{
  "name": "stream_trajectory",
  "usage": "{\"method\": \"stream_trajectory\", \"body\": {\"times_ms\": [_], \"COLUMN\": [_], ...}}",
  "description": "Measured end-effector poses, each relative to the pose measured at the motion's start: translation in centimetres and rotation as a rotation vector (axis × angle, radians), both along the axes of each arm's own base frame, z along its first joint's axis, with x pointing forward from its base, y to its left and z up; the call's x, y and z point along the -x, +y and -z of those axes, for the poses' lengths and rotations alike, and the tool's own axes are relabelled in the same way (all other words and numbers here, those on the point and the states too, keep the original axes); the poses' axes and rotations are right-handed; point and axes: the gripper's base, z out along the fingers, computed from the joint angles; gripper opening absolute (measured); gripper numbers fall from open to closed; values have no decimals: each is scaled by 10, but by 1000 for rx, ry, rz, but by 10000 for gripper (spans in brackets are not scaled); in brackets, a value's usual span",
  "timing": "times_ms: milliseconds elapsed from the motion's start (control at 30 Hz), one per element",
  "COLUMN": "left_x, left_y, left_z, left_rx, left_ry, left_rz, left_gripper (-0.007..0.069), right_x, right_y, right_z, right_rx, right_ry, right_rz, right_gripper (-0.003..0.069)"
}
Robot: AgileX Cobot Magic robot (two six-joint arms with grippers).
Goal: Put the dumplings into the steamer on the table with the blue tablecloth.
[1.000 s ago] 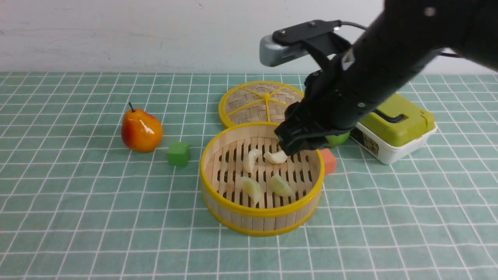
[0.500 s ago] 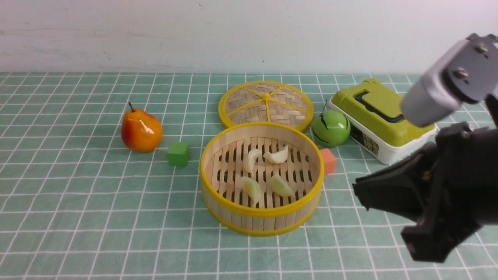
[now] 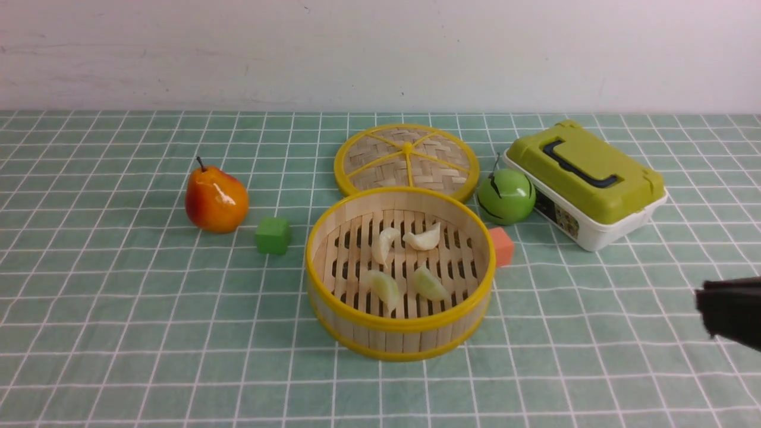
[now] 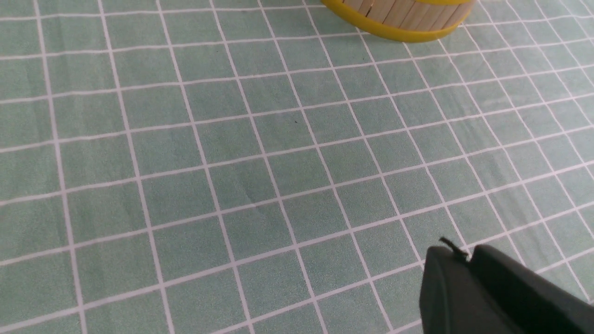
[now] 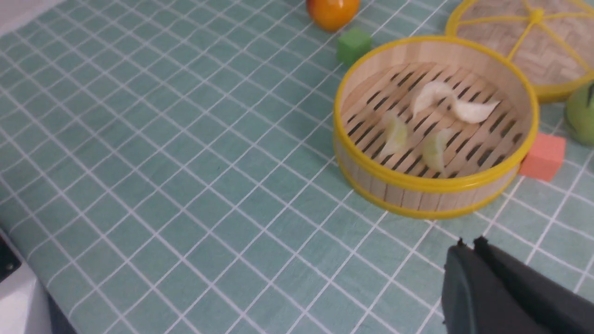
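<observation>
The steamer (image 3: 399, 326) stands mid-table on the blue tablecloth (image 3: 119, 333). Several dumplings lie on its slats: two cream-white ones (image 3: 384, 244) (image 3: 423, 239) at the back, two pale greenish ones (image 3: 383, 286) (image 3: 429, 284) at the front. The steamer (image 5: 434, 189) and its dumplings also show in the right wrist view. My right gripper (image 5: 468, 243) is shut and empty, high near the right front of the table; only its dark tip (image 3: 728, 309) shows in the front view. My left gripper (image 4: 459, 253) is shut and empty over bare cloth, well in front of the steamer.
The woven lid (image 3: 406, 159) lies flat behind the steamer. A green apple (image 3: 506, 195), an orange-red cube (image 3: 501, 246) and a green-lidded box (image 3: 585, 183) sit to the right. A pear (image 3: 215, 199) and a green cube (image 3: 273, 235) sit to the left.
My right arm has pulled back from over the steamer toward the right front, nearly leaving the front view. The dumpling it hovered at stays in the steamer.
</observation>
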Motion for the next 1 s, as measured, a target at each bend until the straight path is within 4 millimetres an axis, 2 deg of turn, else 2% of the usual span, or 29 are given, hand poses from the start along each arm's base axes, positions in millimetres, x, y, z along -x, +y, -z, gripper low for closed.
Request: {"method": "stream_trajectory", "body": {"times_ms": [100, 167, 233, 267, 333, 367, 400, 500, 533, 633, 800, 1000], "left_x": [0, 0, 0, 0, 0, 0, 0, 0, 0, 0, 0, 0], "left_y": [0, 0, 0, 0, 0, 0, 0, 0, 0, 1, 1, 1], "left_z": [0, 0, 0, 0, 0, 0, 0, 0, 0, 0, 0, 0], "left_rx": [0, 0, -1, -1, -1, -1, -3, -3, -3, -8, -8, -8], "left_ry": [0, 0, 0, 0, -1, -1, -2, -2, -2, -4, -4, -4], "left_rz": [0, 0, -1, -1, -1, -1, -2, -2, -2, -5, -5, -5], "left_gripper": [61, 65, 69, 69, 72, 73, 74, 76, 78, 81, 86, 91], "right_x": [7, 10, 13, 14, 20, 20, 23, 26, 29, 29, 27, 29], "right_y": [-12, -19, -28, -29, -44, -46, -53, -62, -68, -74, -78, -78], "right_z": [14, 31, 58, 57, 90, 94, 109, 130, 144, 167, 194, 209], "right_rx": [-38, -63, -108, -122, -168, -173, -172, -150, -120, -98, -60, -21], "right_ry": [-115, -203, -280, -296, -367, -383, -409, -444, -462, -419, -305, -184], "right_rz": [43, 74, 147, 148, 291, 314, 398, 525, 617, 733, 810, 812], "right_gripper": [-21, -21, -21, -22, -22, -22, -22, -22, -22, -22, -22, -22]}}
